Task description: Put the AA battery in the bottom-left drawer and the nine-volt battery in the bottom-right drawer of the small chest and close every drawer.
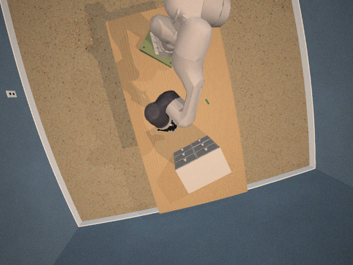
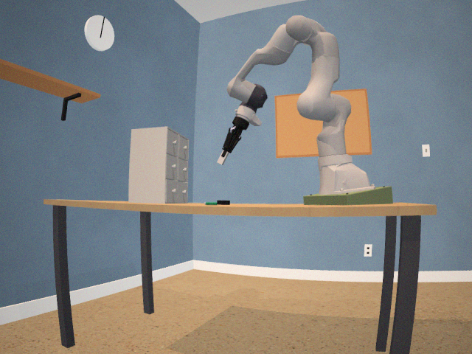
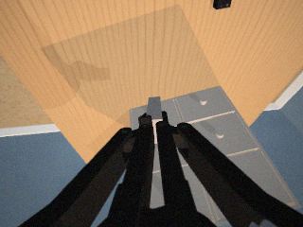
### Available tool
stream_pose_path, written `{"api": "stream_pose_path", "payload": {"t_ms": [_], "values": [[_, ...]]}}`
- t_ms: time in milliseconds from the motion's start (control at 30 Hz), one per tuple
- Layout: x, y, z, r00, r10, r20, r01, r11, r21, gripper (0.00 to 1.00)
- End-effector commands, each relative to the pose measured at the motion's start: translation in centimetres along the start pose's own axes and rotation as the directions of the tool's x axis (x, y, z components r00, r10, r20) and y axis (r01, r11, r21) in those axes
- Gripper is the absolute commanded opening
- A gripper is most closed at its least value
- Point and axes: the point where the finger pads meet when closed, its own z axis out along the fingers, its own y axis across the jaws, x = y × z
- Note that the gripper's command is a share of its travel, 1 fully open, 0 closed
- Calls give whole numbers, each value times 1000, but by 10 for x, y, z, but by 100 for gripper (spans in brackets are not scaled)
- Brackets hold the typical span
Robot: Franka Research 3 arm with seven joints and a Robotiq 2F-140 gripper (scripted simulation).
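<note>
The Robotiq gripper (image 1: 172,131) (image 2: 223,157) (image 3: 154,106) is closed fingertip to fingertip, nothing gripped or touched, above the counter (image 1: 219,114) (image 2: 266,209) (image 3: 189,47). No writing can be read. The AA battery (image 1: 207,101) (image 2: 210,203) is seen lying inward of a long edge, and the nine-volt battery (image 2: 223,202) (image 3: 222,4) beside it.

The top view looks steeply down from high above the counter (image 1: 228,114) (image 2: 243,209) (image 3: 114,28), far enough back to take in the floor around it and the foot of the walls. The exterior view stands well back at about counter height, facing it side-on, with the chest (image 1: 203,171) (image 2: 147,165) (image 3: 241,163) on its left and the arm (image 1: 193,40) (image 2: 324,64) on its right. The wrist view, nearest, looks along the fingers obliquely down at the drawer fronts; all three share the chest and counter.
</note>
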Motion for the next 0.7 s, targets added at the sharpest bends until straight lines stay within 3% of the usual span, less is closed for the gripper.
{"api": "stream_pose_path", "payload": {"t_ms": [0, 67, 567, 667], "values": [[-12, -16, 4, 979, -166, 117, 160, 986, 55, 0], [-12, -16, 4, 979, -166, 117, 160, 986, 55, 0], [-26, -16, 43, 880, -148, 451, 142, 989, 47, 0], [-27, -16, 46, 864, -159, 478, 153, 987, 51, 0]]}}
